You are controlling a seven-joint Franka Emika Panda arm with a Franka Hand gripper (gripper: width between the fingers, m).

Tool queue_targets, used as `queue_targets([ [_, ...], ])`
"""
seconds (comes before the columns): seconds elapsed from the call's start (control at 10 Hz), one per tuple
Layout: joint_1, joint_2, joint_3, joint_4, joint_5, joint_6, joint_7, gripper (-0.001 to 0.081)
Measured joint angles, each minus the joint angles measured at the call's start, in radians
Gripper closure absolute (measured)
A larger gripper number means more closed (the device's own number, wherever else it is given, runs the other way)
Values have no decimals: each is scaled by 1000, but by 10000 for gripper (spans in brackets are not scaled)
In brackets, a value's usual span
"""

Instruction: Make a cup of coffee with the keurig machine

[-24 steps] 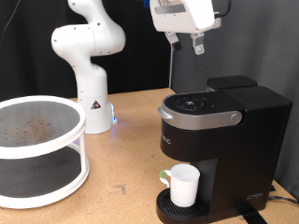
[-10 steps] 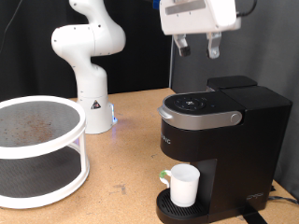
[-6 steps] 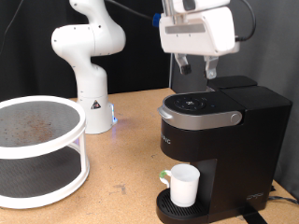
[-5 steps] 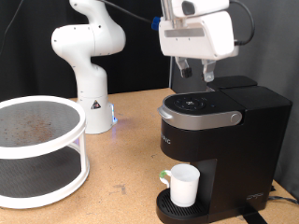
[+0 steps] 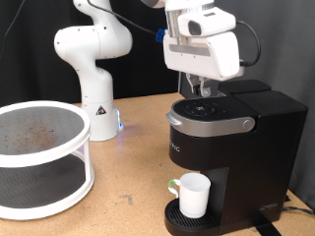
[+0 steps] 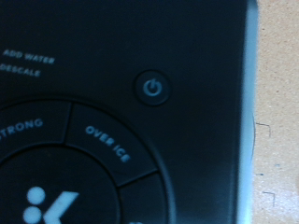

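- The gripper (image 5: 204, 89) is seen in the exterior view just above the top panel of the keurig machine (image 5: 231, 157), its short fingers (image 5: 195, 87) pointing straight down below the white hand housing.
- How far the jaws are parted cannot be told: the fingertips are partly hidden against the dark lid, and nothing is seen held between them.
- No fingers are shown in the wrist view; the picture is filled by the black control panel (image 6: 112, 140) at very close range.
- On that panel a round power button (image 6: 153, 89) is seen, with a wedge-shaped key marked "OVER ICE" (image 6: 109, 146) beside it and a key ending in "TRONG" (image 6: 21, 130) further round the same ring.
- Small white lettering, "ADD WATER" and part of "DESCALE", is printed near one corner of the panel.
- A strip of pale wooden table (image 6: 278, 56) is visible past the panel's edge in the wrist view.
- The lid of the machine is seen closed, its silver-grey handle (image 5: 212, 125) curving across the front of the brew head.
- The cup (image 5: 193, 195) is stood upright on the round drip base under the brew head, at the exterior view's bottom.
- A white two-tier round rack (image 5: 39, 157) is placed at the exterior view's left.
- A white robot arm base (image 5: 96, 103) is stood behind the rack and well apart from the machine.
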Motion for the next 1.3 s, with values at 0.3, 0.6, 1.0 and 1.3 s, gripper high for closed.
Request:
queue_targets([
  [0.3,0,17,0,-19,0,9,4,795],
  [0.6,0,48,0,-19,2,16,8,803],
  [1.0,-1,55,-4,-6,56,-22,8,803],
  [1.3,-1,79,-14,33,84,-90,8,803],
])
